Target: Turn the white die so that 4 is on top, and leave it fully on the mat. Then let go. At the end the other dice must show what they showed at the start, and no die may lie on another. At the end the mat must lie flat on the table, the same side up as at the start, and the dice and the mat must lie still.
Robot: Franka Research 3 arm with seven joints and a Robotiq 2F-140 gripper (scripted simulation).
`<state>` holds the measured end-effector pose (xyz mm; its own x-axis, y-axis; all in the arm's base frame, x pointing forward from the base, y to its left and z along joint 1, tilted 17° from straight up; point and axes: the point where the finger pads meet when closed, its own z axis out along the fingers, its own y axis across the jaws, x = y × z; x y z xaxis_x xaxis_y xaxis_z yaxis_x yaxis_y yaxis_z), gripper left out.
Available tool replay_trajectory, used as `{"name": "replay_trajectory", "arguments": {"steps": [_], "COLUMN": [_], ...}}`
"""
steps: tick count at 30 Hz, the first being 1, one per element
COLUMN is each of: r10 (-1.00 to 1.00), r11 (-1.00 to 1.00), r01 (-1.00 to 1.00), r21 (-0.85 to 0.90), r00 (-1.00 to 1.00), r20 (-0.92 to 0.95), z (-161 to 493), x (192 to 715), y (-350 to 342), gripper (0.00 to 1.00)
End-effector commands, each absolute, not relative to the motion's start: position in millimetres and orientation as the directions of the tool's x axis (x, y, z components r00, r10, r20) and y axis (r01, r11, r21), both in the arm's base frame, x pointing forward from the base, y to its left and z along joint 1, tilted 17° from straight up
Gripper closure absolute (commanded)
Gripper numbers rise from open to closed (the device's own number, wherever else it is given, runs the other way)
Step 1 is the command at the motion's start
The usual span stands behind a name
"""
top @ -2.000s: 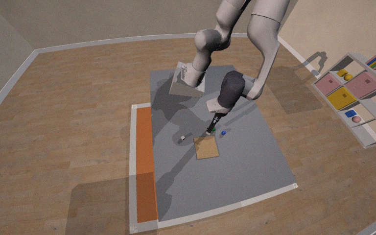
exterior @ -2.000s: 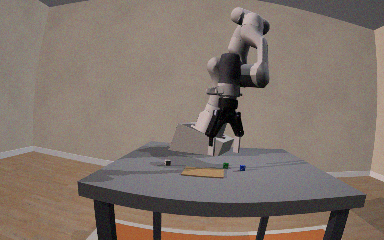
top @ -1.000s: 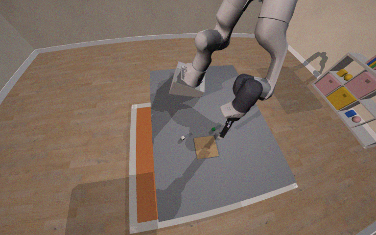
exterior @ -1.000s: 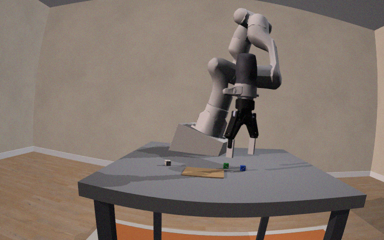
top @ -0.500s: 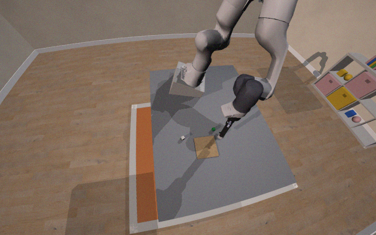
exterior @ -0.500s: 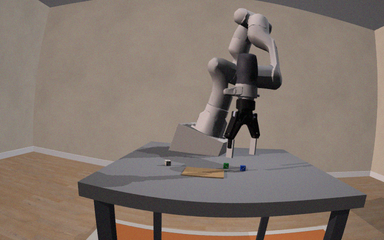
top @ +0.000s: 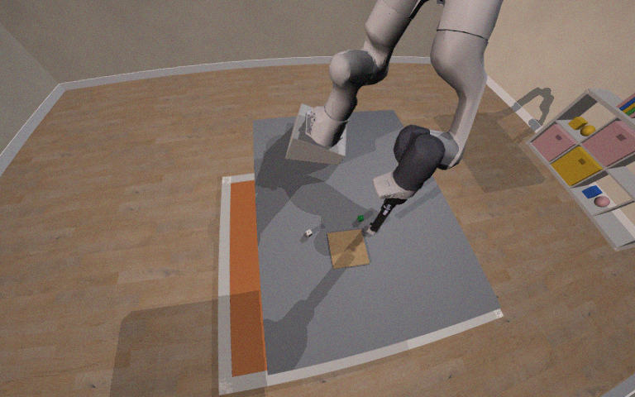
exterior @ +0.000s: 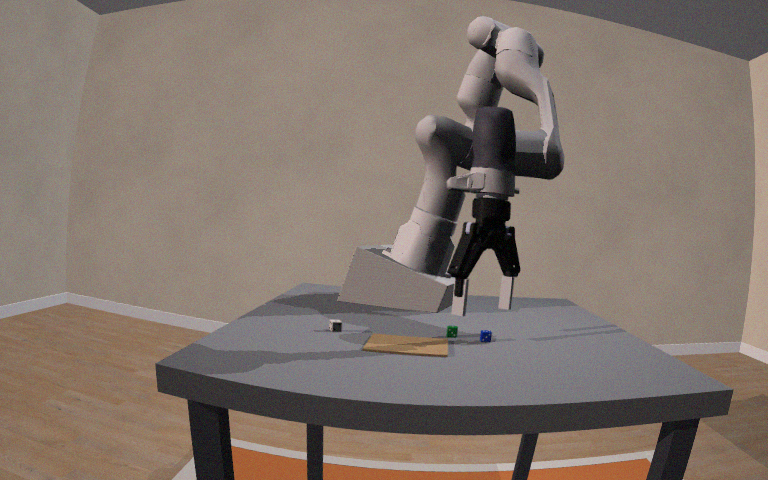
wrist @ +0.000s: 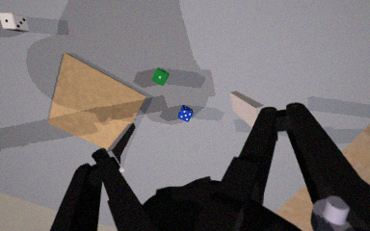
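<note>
While the arm leans out over the grey desk (exterior: 566,367), the tool (exterior: 482,300) hangs above the surface with its fingers (exterior: 459,297) spread wide and nothing between them. In the exterior view the two pale fingertips stand clear of the desk, above and behind the dice, touching nothing.

Seen from the top view, the tan mat (top: 348,248) lies flat near the middle of the desk, turned only slightly. The white die (top: 308,232) sits on the bare desk, off the mat, at about ten o'clock from it and well apart from the tool. Its upper face cannot be read in the top or exterior views; in the wrist view the white die (wrist: 13,21) shows one face with a single pip and another with three, though which of them points up cannot be told.

The green die (top: 360,217) rests on the desk just beyond the mat's far corner, at about one o'clock from the mat's centre. In the wrist view the blue die (wrist: 185,114) lies near the green die (wrist: 160,76), at roughly five o'clock from it, both off the mat and apart from each other. No die lies on another.

At about three o'clock in the top view, a shelf unit (top: 608,229) with coloured bins stands on the wooden floor (top: 116,210).
</note>
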<state>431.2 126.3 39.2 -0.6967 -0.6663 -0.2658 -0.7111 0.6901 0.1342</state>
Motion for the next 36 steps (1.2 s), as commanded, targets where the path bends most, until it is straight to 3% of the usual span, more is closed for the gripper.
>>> {"name": "replay_trajectory", "arguments": {"steps": [1, 15, 36], "r10": [-0.663, -0.663, -0.663], "r11": [0.693, 0.693, 0.693], "r01": [-0.708, -0.708, -0.708], "r21": [0.138, 0.138, 0.138], "r00": [-0.701, -0.701, -0.701], "r20": [-0.262, -0.262, -0.262], "z": [38, 44, 130], "x": [430, 430, 422], "y": [127, 126, 100], "gripper": [0.0, 0.0, 0.0]}}
